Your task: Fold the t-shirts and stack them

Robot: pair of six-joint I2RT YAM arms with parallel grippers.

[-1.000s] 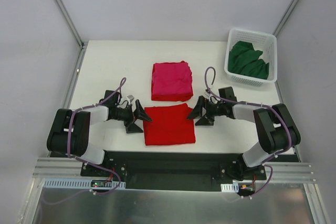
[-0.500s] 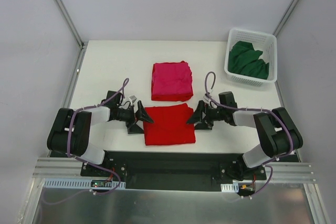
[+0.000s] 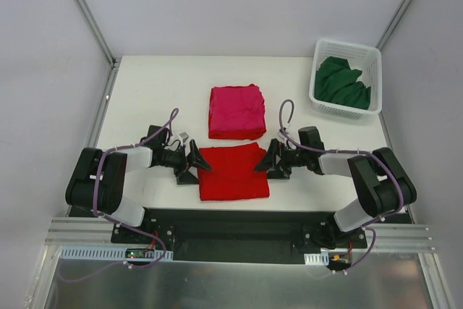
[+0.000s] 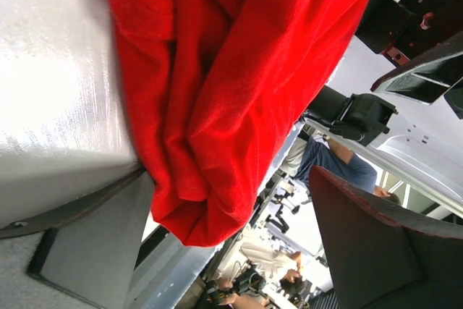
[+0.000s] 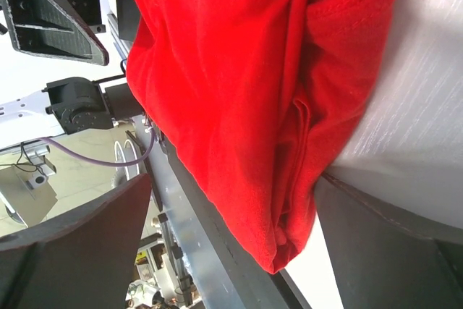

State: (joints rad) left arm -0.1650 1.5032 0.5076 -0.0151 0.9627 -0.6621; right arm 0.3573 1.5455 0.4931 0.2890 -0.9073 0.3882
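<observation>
**Red t-shirt lies folded between two spread grippers**

The white table (image 3: 159, 85) is smooth and a little glossy. The red t-shirt (image 3: 233, 171) lies at its 6 o'clock edge, folded to a rough square of several soft layers. Just beyond its 12 o'clock side is the magenta-pink t-shirt (image 3: 236, 111), folded to a similar square with a wrinkled top. At the 2 o'clock corner of the table stands a white plastic lattice basket (image 3: 376, 52). The dark green t-shirt (image 3: 343, 83) lies crumpled inside it.

The left gripper (image 3: 201, 166) is at 9 o'clock of the red t-shirt, right at its edge, with the jaws spread wide. The right gripper (image 3: 264, 161) is at 3 o'clock of the same shirt, also at the edge and also spread wide.

In the left wrist view the rounded red folds lie between the dark wedge-shaped fingers (image 4: 369, 251), the lower one flat on the table. In the right wrist view a stitched hem (image 5: 340, 5) runs along one fold.
</observation>
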